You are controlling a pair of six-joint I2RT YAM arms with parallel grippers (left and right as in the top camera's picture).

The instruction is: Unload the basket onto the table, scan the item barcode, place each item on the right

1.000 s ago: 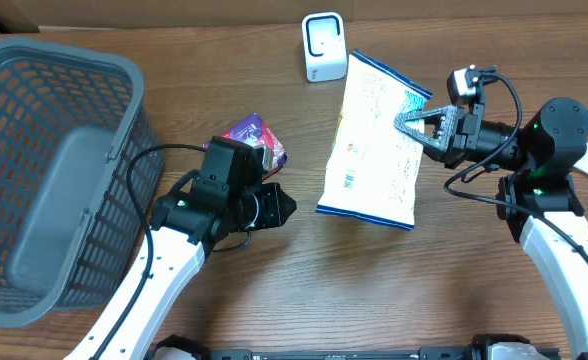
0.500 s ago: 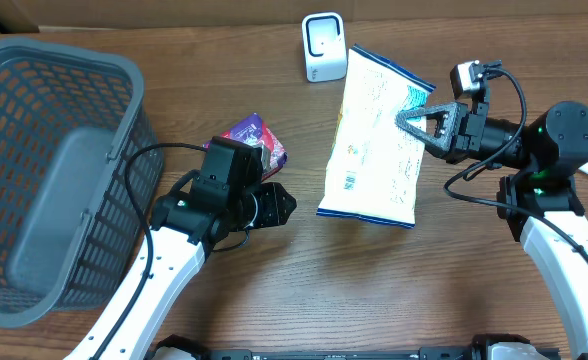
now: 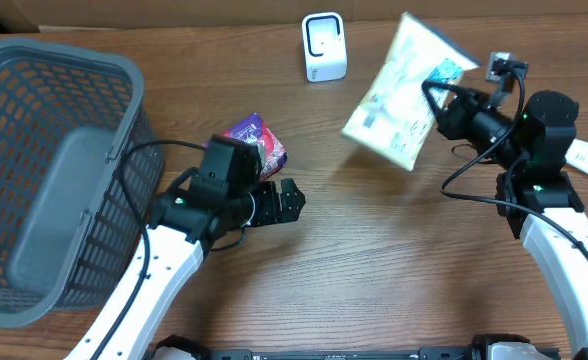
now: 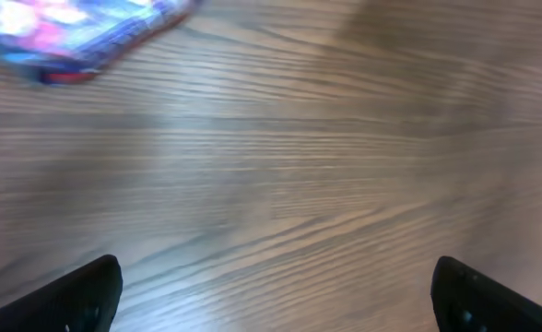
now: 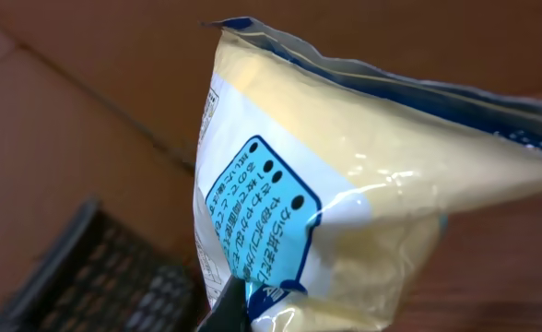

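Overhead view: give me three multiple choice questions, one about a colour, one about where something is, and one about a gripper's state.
1. What colour is the basket?
A. Grey
B. Red
C. White

2. Where is the snack bag?
A. In the basket
B. Beneath the left gripper
C. Held up in the right gripper

3. How is the left gripper?
A. Shut on the snack bag
B. Open, holding nothing
C. Shut, with nothing in it

Answers:
1 A: its mesh walls are plainly grey.
2 C: the bag hangs tilted in that gripper's closed fingers, far from the basket.
3 B: the left wrist view shows its fingers wide apart with nothing between them.
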